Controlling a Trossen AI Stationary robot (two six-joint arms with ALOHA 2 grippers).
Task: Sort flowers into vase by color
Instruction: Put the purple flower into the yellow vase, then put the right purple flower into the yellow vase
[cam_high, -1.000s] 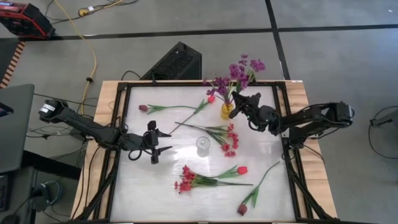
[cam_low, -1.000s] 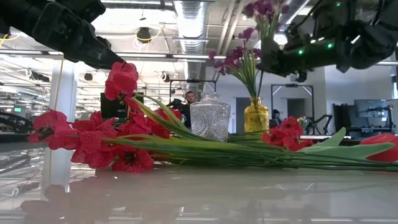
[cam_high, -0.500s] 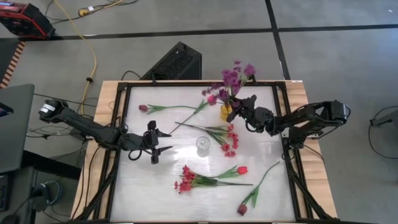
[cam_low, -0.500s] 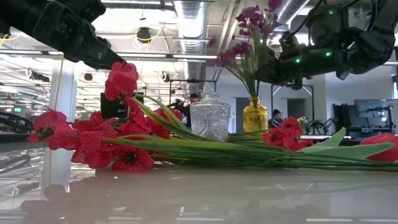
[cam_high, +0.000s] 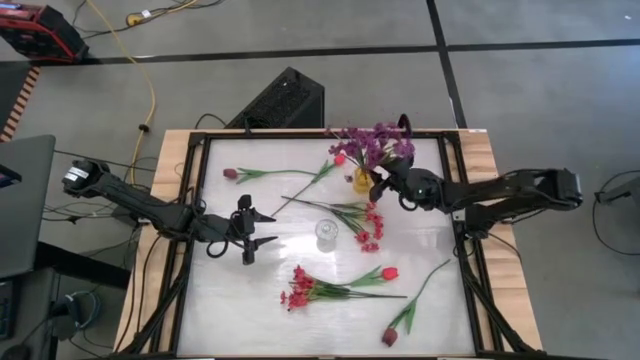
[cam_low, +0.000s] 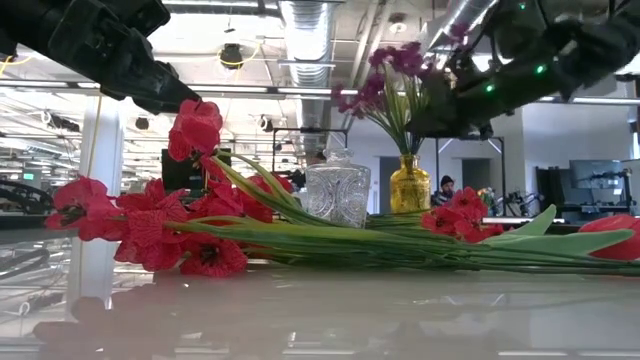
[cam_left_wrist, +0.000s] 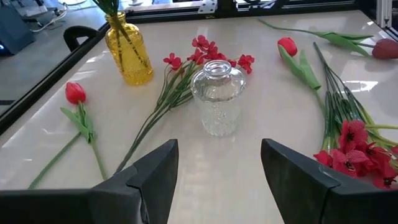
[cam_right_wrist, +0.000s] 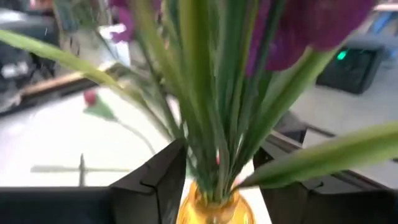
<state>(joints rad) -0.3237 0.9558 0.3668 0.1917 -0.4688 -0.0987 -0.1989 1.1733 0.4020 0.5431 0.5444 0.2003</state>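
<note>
A yellow vase (cam_high: 364, 180) (cam_low: 411, 185) stands at the table's far side and holds purple flowers (cam_high: 375, 145) (cam_low: 395, 75), their stems in its mouth (cam_right_wrist: 214, 208). My right gripper (cam_high: 383, 178) (cam_right_wrist: 221, 180) is open, one finger on each side of those stems just above the mouth. A clear glass vase (cam_high: 326, 233) (cam_left_wrist: 217, 99) stands mid-table with nothing in it. Several red flowers lie flat on the table: a spray (cam_high: 368, 225), a second spray (cam_high: 298, 292), and tulips (cam_high: 339, 158). My left gripper (cam_high: 268, 228) (cam_left_wrist: 219, 180) waits open left of the glass vase. My right gripper stands open around the purple flowers' green stems (cam_right_wrist: 211, 124), coming roughly level from the table's right, just above the yellow vase's mouth. Whether either finger touches the stems I cannot tell. The stems stand in the vase.
A dark red tulip (cam_high: 231, 174) lies at the far left and another (cam_high: 390, 337) near the front edge. A red tulip (cam_high: 389, 273) lies beside the near spray. The black frame rail (cam_high: 455, 200) borders the table. A person shows in the room beyond (cam_low: 305, 160).
My right gripper has moved down, close to the yellow vase. The purple flowers have sunk lower into the vase, and their heads now sit lower over the vase.
</note>
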